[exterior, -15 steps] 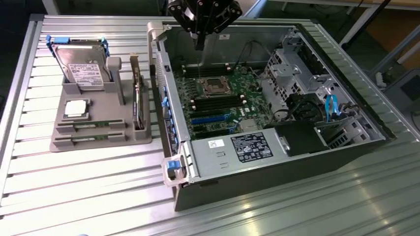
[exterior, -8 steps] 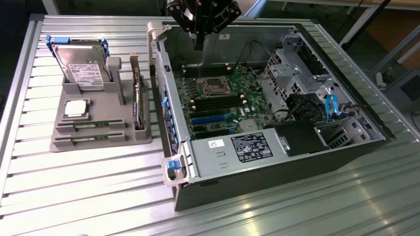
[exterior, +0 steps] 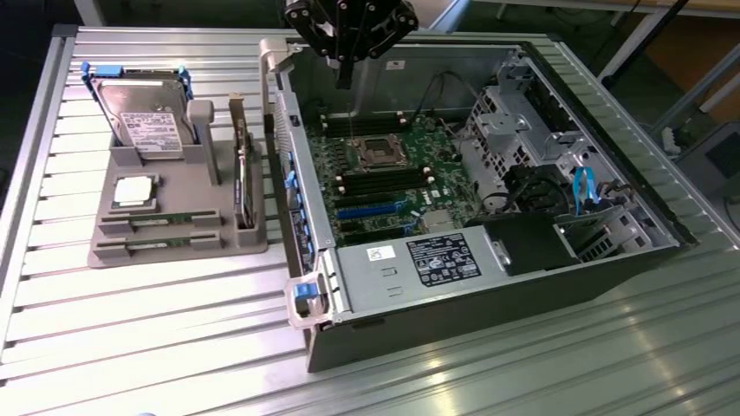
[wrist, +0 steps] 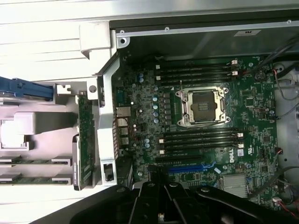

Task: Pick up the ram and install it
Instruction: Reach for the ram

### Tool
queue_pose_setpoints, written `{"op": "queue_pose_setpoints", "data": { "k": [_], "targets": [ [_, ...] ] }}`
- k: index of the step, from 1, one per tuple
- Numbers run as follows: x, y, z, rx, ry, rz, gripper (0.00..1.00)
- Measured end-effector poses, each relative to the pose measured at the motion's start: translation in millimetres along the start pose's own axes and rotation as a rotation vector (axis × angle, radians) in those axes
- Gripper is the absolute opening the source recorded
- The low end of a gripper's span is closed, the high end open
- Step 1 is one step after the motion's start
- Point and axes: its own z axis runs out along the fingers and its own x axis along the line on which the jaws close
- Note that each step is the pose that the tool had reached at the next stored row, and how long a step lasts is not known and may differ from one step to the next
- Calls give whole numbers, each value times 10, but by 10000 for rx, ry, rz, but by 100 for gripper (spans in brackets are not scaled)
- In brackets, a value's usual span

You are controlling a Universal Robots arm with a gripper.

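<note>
Two ram sticks (exterior: 159, 221) lie flat in the front slots of the grey holder (exterior: 173, 257) on the exterior view's left; in the wrist view the ram sticks (wrist: 32, 161) lie one beside the other. My gripper (exterior: 343, 83) hangs over the far end of the open computer case, above the motherboard (exterior: 387, 173), well apart from the rams. Its narrow fingers are shut together with nothing between them. In the wrist view the gripper (wrist: 161, 214) sits over the board near the blue slot (wrist: 187, 167). Empty black memory slots (wrist: 198, 139) flank the processor socket (wrist: 201, 106).
The holder also carries a hard drive (exterior: 145, 126), a square silver processor chip (exterior: 135, 191) and a tall circuit card on edge (exterior: 239, 173). The case wall (exterior: 283, 173) stands between holder and motherboard. Cables and drive cages (exterior: 543, 165) crowd the case's other side.
</note>
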Motion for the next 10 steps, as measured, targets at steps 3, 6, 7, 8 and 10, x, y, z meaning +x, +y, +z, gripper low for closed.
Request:
{"op": "queue_pose_setpoints", "data": {
  "k": [3,6,7,8,10],
  "targets": [
    [43,-3,-2,1,0,0,9],
    [185,-14,-5,0,0,0,9],
    [188,-14,-6,0,0,0,9],
    [190,-14,-6,1,0,0,9],
    [193,-15,-6,0,1,0,9]
  ]
}}
